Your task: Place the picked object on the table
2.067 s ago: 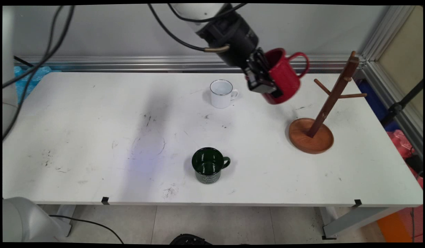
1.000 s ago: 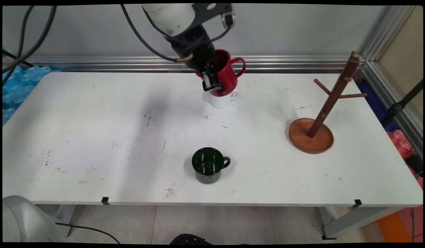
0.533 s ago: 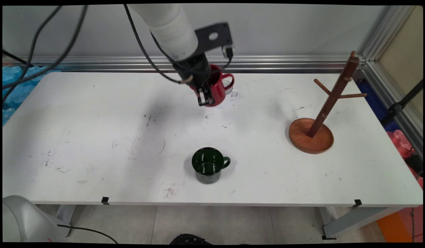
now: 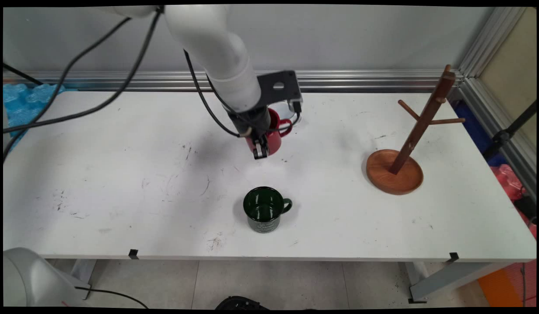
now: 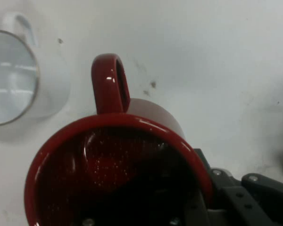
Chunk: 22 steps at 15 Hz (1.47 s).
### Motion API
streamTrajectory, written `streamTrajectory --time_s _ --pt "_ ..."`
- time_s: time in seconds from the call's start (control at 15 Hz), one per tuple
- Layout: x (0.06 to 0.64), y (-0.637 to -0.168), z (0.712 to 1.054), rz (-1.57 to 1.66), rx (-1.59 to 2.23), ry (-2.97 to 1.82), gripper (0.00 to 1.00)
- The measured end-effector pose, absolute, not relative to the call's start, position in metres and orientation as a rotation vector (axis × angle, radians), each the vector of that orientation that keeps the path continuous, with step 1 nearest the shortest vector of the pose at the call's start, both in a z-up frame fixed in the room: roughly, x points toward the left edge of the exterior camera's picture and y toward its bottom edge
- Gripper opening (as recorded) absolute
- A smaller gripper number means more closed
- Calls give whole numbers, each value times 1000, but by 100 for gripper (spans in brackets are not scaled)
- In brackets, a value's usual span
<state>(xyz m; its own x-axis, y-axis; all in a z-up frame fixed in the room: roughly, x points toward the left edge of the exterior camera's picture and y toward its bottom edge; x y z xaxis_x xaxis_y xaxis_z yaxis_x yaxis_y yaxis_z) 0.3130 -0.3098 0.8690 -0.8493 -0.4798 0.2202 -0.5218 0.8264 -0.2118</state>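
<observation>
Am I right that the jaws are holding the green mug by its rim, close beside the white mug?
Not quite: the gripper holds the red mug by its rim, as both views show. The green mug stands alone nearer the front. The white mug is indeed close beside it.

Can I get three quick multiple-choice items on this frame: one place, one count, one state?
1. Where is the wooden mug tree?
A. right side of the table
B. left side
C. near edge, centre

2. How many mugs are in view?
A. two
B. three
C. four

3. What state is the red mug in?
A. hung on a peg
B. lying on its side
C. gripped by the jaws at its rim

Key: 1 A, its round base sits right of the mugs. 2 B, red, white mug and green mug. 3 C, the gripper clamps its wall, mouth open in the hand view.
</observation>
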Motion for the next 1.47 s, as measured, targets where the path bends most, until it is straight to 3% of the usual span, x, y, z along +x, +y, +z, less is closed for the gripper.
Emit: streamTrajectory --time_s 0.53,1.47 --pt "297 -317 832 358 803 -2869 0" --pt "281 -324 806 294 830 -2866 0"
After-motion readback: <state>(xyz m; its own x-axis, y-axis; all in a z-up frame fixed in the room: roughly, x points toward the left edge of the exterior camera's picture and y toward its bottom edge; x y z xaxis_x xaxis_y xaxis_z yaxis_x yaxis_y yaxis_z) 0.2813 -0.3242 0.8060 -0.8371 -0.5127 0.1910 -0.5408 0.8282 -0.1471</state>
